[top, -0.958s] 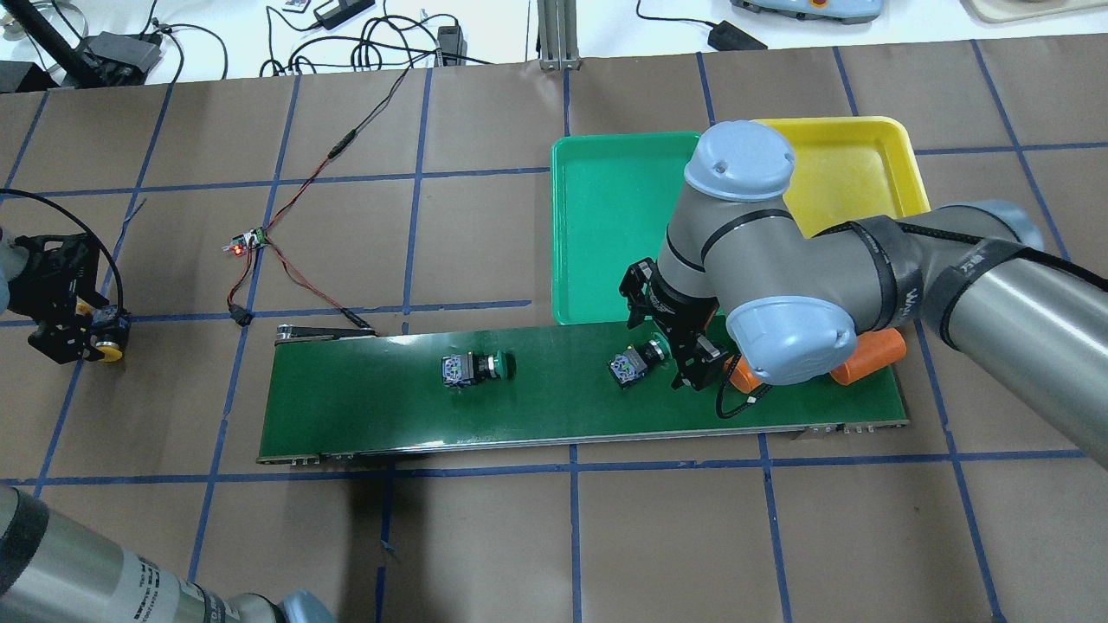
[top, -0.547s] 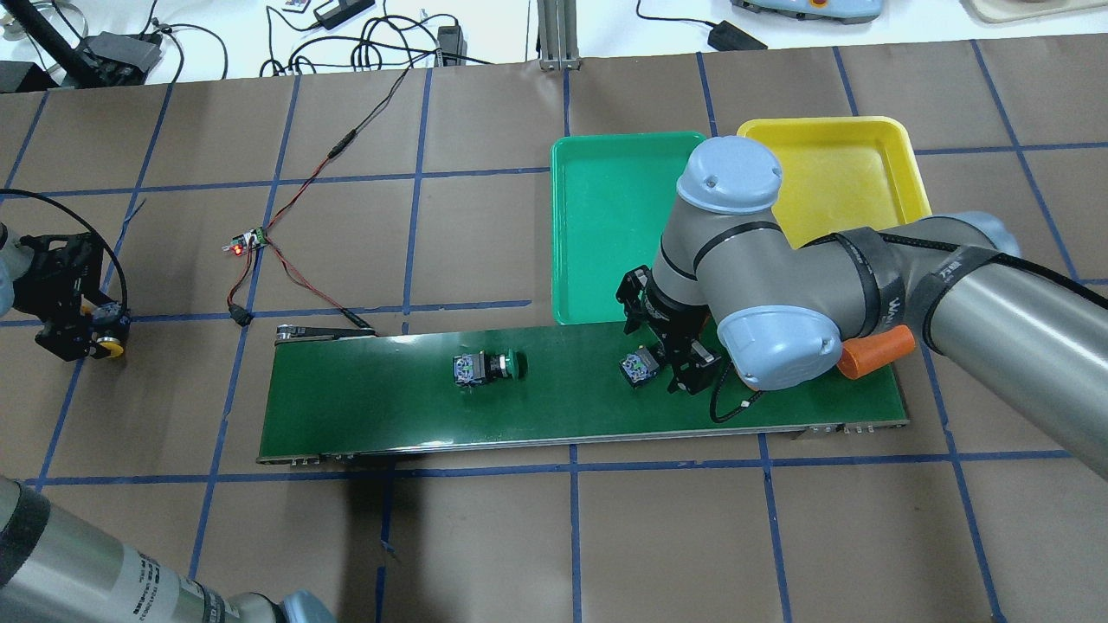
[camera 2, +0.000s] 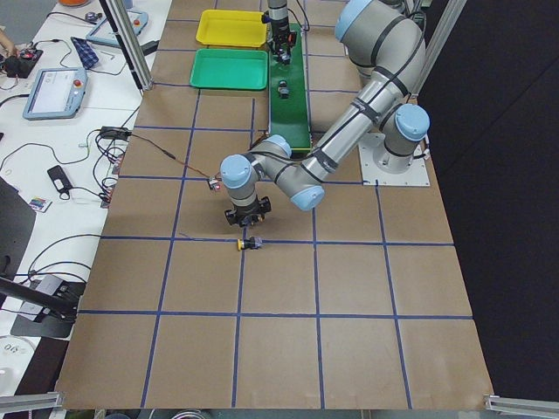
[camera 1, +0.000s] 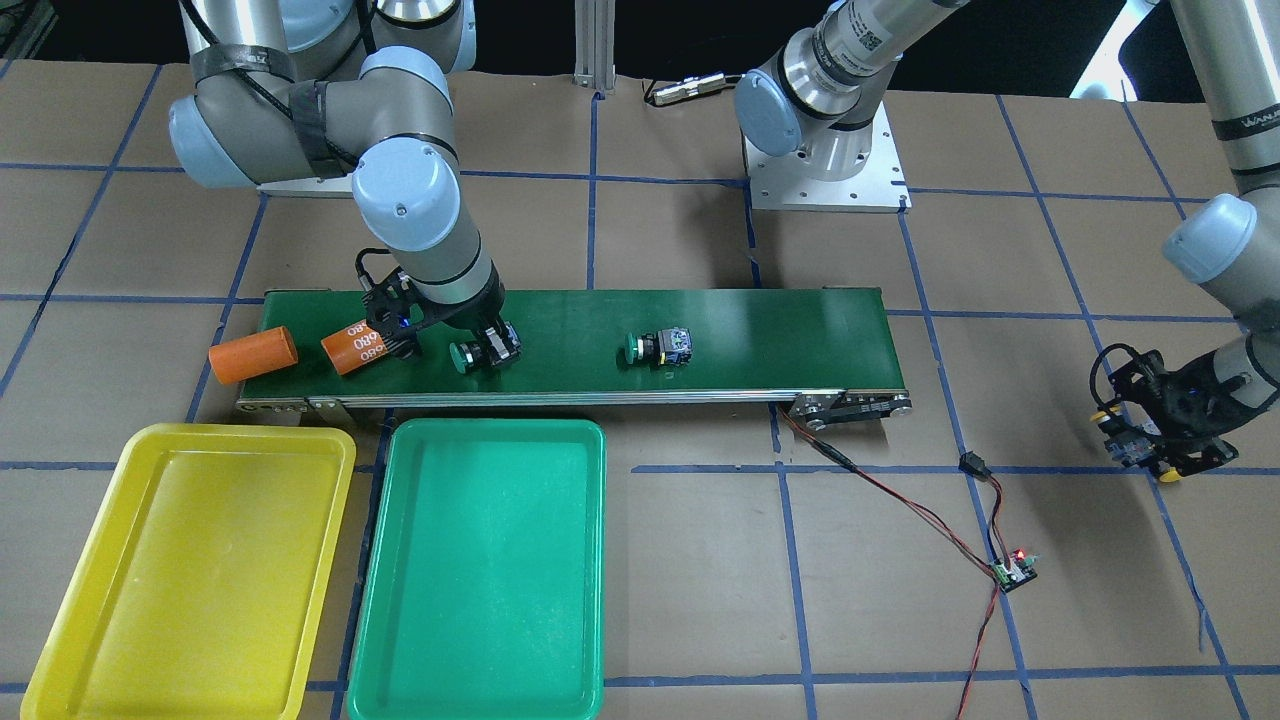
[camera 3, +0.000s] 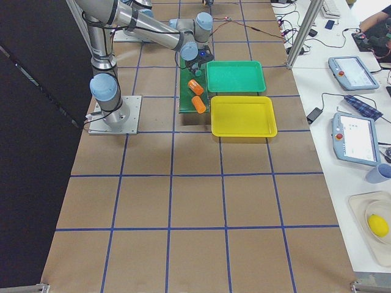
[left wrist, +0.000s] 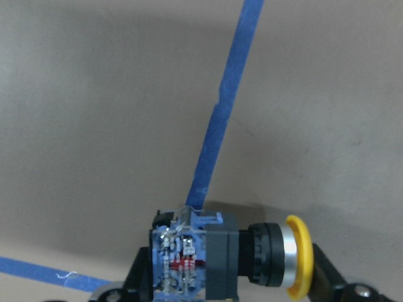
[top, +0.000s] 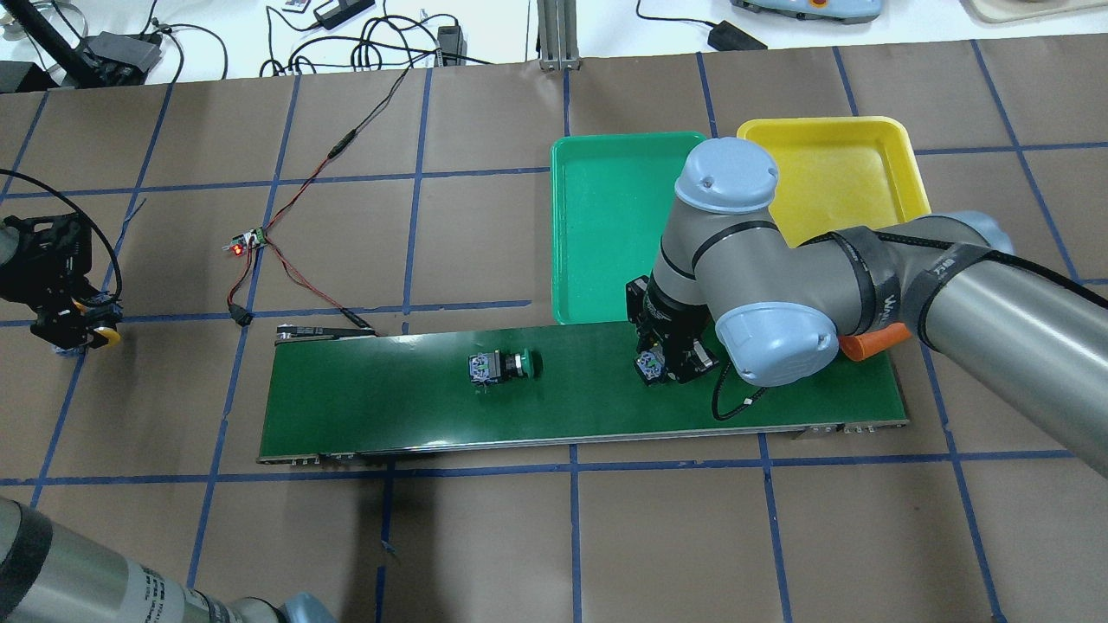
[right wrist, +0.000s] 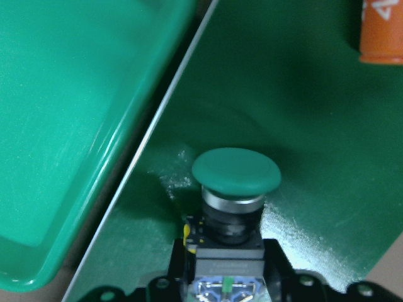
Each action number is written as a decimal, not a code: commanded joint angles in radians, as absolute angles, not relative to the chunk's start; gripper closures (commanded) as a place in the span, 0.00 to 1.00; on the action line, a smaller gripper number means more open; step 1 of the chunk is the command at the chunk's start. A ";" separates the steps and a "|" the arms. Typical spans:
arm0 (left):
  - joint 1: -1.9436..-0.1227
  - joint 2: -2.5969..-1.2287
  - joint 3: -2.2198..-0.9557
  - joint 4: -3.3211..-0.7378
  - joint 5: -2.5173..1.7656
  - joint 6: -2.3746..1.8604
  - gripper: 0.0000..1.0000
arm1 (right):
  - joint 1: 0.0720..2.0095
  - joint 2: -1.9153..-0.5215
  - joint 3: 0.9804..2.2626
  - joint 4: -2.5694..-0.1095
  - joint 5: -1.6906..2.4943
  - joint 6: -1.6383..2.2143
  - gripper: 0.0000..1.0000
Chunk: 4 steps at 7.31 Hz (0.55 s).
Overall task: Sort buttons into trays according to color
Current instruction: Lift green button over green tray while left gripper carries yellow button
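My right gripper [top: 662, 363] is down on the dark-green belt [top: 389, 407] and closing on a green-capped button [right wrist: 236, 171], which lies on its side with its cap toward the orange cylinders. A second green button [top: 502, 365] lies free at the middle of the belt. My left gripper [top: 74, 322] is far off to the left over the brown paper, shut on a yellow-capped button [left wrist: 227, 258] held low above the table. The yellow tray [top: 840, 164] stands beside the green one; both are empty. Another yellow button lies on the table under my left gripper.
Two orange cylinders [camera 1: 253, 355] [camera 1: 360, 345] lie at the belt's end by my right gripper. A red-and-black wire with a small lit circuit board [top: 251, 240] runs from the belt's other end across the table. The trays sit just beyond the belt's far edge.
My right gripper has come down over the green button and is closing on it. The free green button has travelled along the belt toward the trays' end. My left gripper has closed on a yellow button.
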State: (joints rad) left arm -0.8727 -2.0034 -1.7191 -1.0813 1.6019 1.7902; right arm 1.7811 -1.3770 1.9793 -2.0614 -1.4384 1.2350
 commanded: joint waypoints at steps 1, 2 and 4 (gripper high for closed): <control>-0.964 -1.857 -1.730 -1.254 1.598 1.378 1.00 | 1.770 -1.381 1.947 -2.066 -1.442 1.215 1.00; -1.044 -1.792 -1.741 -1.303 1.598 1.160 1.00 | 1.766 -1.379 1.898 -2.063 -1.442 1.213 1.00; -1.235 -1.674 -1.851 -1.338 1.598 0.702 1.00 | 1.756 -1.289 1.792 -2.091 -1.437 1.175 1.00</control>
State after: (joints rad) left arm -1.1206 -1.7475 -1.7827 -1.3172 1.5997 0.9810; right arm 1.7627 -1.3493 1.8557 -2.0753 -1.4402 1.2003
